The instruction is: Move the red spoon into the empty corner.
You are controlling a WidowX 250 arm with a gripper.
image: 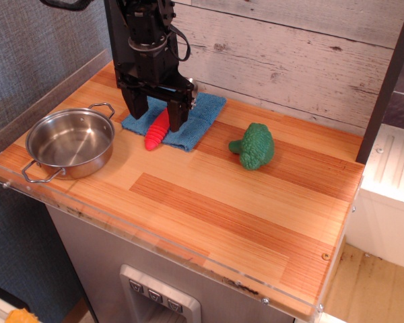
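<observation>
The red spoon (155,132) lies on the front edge of a blue cloth (200,116), its rounded tip resting on the wood. My gripper (155,116) hangs right over it, open, with one black finger on each side of the spoon's upper end. The fingers hide the spoon's far end, and I cannot tell whether they touch it. The empty corner (297,268) is the bare front right part of the striped wooden countertop, rimmed by a clear plastic strip with small screws. It is far from the gripper.
A steel pot (70,142) with two handles stands at the front left. A green broccoli-like toy (254,146) lies at the back right. A plank wall runs along the back, and a dark post (385,87) stands at the right.
</observation>
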